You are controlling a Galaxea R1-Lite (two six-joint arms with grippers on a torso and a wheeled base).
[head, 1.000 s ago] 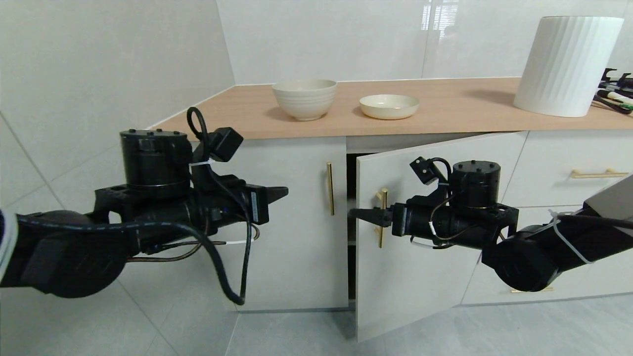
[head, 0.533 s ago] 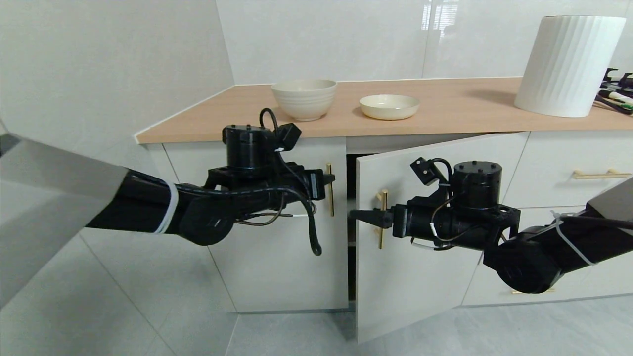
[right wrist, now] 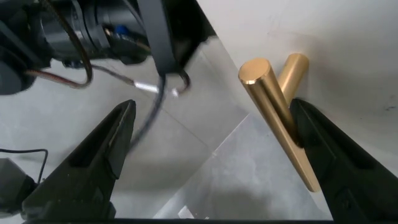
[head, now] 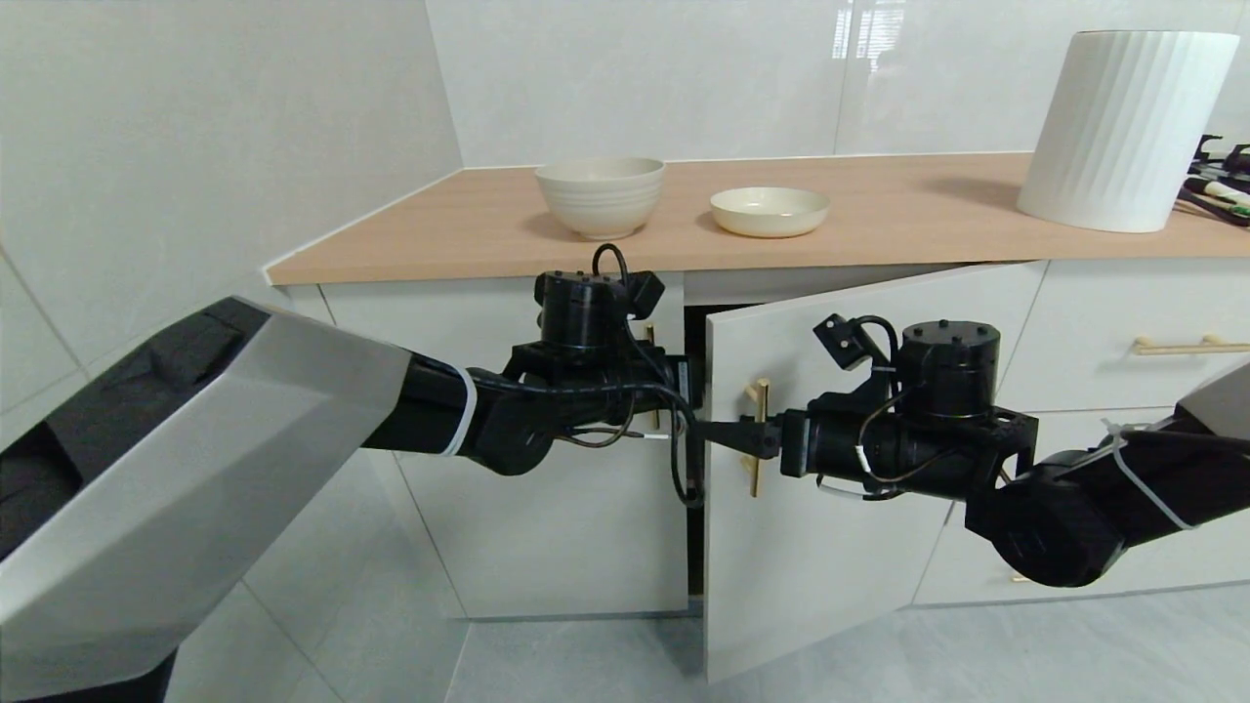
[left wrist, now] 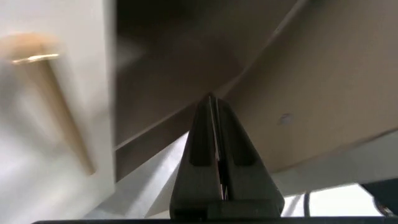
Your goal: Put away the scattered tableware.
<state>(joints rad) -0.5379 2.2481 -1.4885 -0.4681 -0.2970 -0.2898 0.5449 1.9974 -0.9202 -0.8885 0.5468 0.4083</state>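
Observation:
A ribbed cream bowl [head: 600, 195] and a shallow cream dish [head: 769, 211] stand on the wooden counter [head: 908, 210]. Below them the right cabinet door [head: 811, 566] hangs partly open. My left gripper [head: 687, 379] [left wrist: 210, 102] is shut and empty, its tip at the dark gap beside that door's edge. My right gripper [head: 728, 434] [right wrist: 211, 109] is open in front of the door. The door's gold handle [head: 757, 430] [right wrist: 273, 106] stands between its fingers, close to one finger [right wrist: 329, 155].
A tall white ribbed container [head: 1123, 127] stands at the counter's right, with dark utensils [head: 1216, 186] beyond it. The left door [head: 547, 547] is closed, its gold handle [left wrist: 59, 118] beside my left gripper. A drawer with a gold handle [head: 1187, 344] is at the right.
My left arm has stretched forward and to the right, bringing its gripper from in front of the left door to the gap between the doors. The right gripper has barely moved.

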